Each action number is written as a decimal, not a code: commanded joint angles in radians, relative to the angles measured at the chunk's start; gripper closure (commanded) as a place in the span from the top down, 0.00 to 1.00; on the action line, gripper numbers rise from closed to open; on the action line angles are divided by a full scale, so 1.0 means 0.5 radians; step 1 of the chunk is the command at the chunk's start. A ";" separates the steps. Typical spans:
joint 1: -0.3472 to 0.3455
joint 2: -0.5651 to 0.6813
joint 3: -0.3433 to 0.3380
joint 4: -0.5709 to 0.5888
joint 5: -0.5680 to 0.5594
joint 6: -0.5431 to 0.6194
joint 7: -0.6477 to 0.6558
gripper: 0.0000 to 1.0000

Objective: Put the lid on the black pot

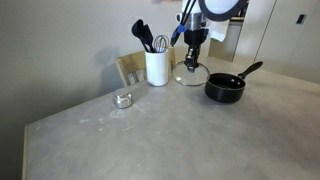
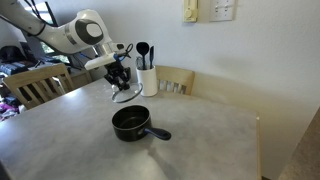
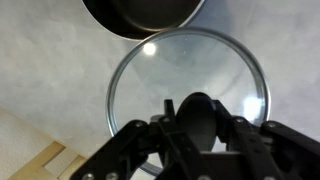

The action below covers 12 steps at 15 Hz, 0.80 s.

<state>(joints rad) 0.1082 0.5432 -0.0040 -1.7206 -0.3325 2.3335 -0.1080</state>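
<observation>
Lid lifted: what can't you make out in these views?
Wrist view: whether the gripper is pinching the lid by its knob; black on black, blurred.
Wrist view: the black pot, cut off by the top edge.
Exterior views: the lid's knob; too small, gripper covers it.
Exterior view: small silver object, too small to identify.

Under your claw [image 1: 193,61] you've got a grey mottled table [image 1: 150,130], one wooden chair [image 1: 128,68] tucked in just past it by the plain pale wall [image 1: 60,40], white switch plates [image 2: 222,10] higher up that wall, and another slatted wooden chair [image 2: 35,88] off to the claw's other side.
</observation>
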 commanded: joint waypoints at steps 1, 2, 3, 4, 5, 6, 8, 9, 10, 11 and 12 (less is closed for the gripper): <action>-0.132 -0.156 0.017 -0.264 0.061 0.183 -0.140 0.15; -0.169 -0.173 0.022 -0.309 0.084 0.219 -0.173 0.15; -0.213 -0.193 0.035 -0.351 0.131 0.238 -0.214 0.15; -0.242 -0.216 0.039 -0.381 0.171 0.223 -0.242 0.15; -0.275 -0.251 0.050 -0.416 0.230 0.197 -0.293 0.15; -0.297 -0.285 0.050 -0.446 0.275 0.170 -0.323 0.15; -0.340 -0.348 0.046 -0.511 0.347 0.164 -0.400 0.15; -0.361 -0.376 0.043 -0.540 0.380 0.163 -0.433 0.15; -0.385 -0.406 0.047 -0.566 0.420 0.156 -0.476 0.15; -0.401 -0.431 0.042 -0.590 0.444 0.154 -0.503 0.15; -0.418 -0.458 0.041 -0.612 0.477 0.139 -0.536 0.15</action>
<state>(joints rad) -0.0610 0.3923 -0.0003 -1.9575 -0.1410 2.4164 -0.3146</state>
